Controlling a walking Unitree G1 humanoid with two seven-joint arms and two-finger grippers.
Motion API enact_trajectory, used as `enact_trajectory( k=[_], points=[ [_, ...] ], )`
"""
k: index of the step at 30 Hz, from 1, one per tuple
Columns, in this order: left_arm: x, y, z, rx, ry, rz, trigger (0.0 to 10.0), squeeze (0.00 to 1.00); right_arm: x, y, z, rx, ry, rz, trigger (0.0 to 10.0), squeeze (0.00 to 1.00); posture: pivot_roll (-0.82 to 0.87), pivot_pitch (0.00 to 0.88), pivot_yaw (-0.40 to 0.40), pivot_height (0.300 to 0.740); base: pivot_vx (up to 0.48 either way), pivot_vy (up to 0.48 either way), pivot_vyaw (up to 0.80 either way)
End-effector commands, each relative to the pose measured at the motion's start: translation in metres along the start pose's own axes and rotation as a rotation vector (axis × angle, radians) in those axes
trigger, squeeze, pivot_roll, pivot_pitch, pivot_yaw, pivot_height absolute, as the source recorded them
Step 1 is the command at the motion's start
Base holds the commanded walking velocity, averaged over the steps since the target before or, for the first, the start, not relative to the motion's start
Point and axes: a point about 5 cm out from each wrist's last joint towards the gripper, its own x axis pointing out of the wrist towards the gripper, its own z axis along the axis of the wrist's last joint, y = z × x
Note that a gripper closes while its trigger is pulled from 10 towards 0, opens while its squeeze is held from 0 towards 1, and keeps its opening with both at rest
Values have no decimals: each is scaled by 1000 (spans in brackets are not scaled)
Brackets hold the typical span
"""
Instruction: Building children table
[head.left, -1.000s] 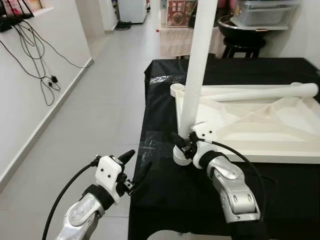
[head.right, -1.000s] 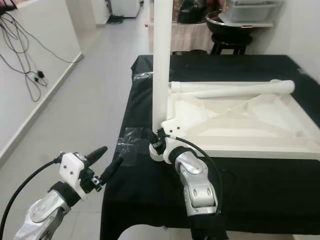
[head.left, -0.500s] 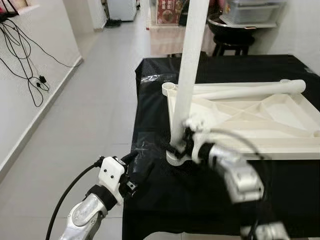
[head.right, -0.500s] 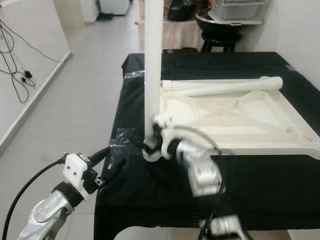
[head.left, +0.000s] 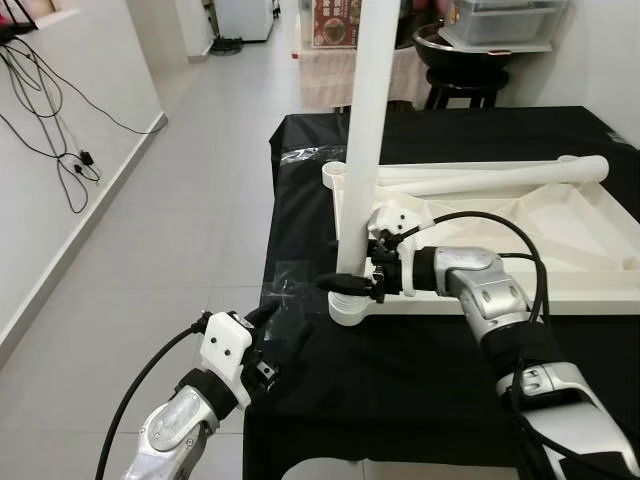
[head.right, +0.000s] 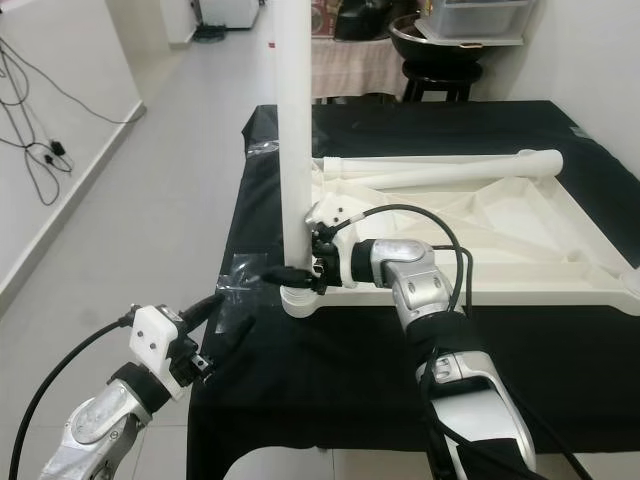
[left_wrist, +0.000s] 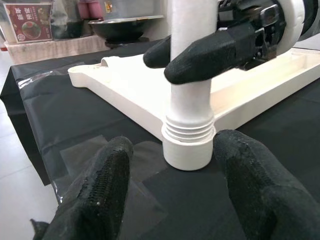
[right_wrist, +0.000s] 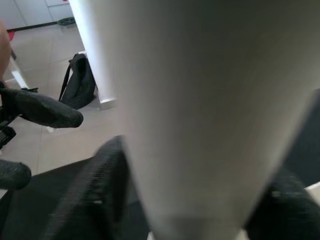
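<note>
1. The right gripper (head.left: 350, 283) reaches in from the tabletop side and has its two black fingers closed around the upright white table leg (head.left: 362, 140), low down, just above the leg's ribbed base.
2. The leg stands upright in the corner socket (head.left: 350, 308) of the white tabletop (head.left: 520, 250), at the corner nearest the robot's left; the threaded rings at its foot show just above the socket rim in the left wrist view.
3. The tabletop lies upside down on a table draped in black cloth (head.left: 400, 390), its ribbed underside facing up.
4. A second white leg (head.left: 500, 172) lies flat along the far edge of the tabletop.
5. The left gripper (head.left: 275, 335) hovers near the cloth's edge, just short of the socket on the robot's side, fingers spread apart and holding nothing.
6. Beyond the tabletop, a dark stool (head.left: 470, 85) stands past the far end of the cloth.
</note>
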Motion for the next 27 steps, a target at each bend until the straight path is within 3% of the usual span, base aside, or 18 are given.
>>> enact_trajectory(
  k=[1,11,13,14,16,17,18,19,20,21,24,27],
  points=[
    [-2,-2,1,8,0,-2,10000,0,1,4,2,12,-24,61,0,0,-64,110,10,740,0,0,0],
    [-1,-1,1,5,-1,-6,10000,0,-16,3,-11,-3,-42,12,0,0,-86,125,19,740,0,0,0],
    [-2,0,2,7,-1,-6,10000,0,-22,4,-15,13,-72,-173,0,0,-104,136,24,740,0,0,0],
    [-2,0,2,7,-1,-6,10000,0,-22,4,-15,13,-72,-173,0,0,-104,136,24,740,0,0,0],
    [-3,3,2,9,-1,-5,10000,0,-13,17,-30,128,-151,-534,0,0,-114,137,28,740,0,0,0],
    [-3,3,2,9,-1,-5,10000,0,-13,17,-30,128,-151,-534,0,0,-114,137,28,740,0,0,0],
    [-3,5,2,10,-1,-4,10000,0,-7,31,-43,214,-185,-693,0,0,-119,142,33,740,0,0,0],
    [-3,6,2,12,0,-5,10000,0,11,58,-61,220,-85,-689,0,0,-126,145,37,740,0,0,0],
    [-3,6,2,12,0,-5,10000,0,11,58,-61,220,-85,-689,0,0,-126,145,37,740,0,0,0],
    [-3,7,3,14,0,-5,10000,0,17,69,-51,43,-58,-678,0,0,-127,143,38,740,0,0,0],
    [-3,8,2,14,1,-3,10000,0,22,71,-49,36,-68,-626,0,0,-151,141,53,740,0,0,0],
    [1,6,2,15,-1,-14,10000,0,18,55,-53,132,-95,-603,0,0,-135,136,23,740,0,0,0]
  ],
)
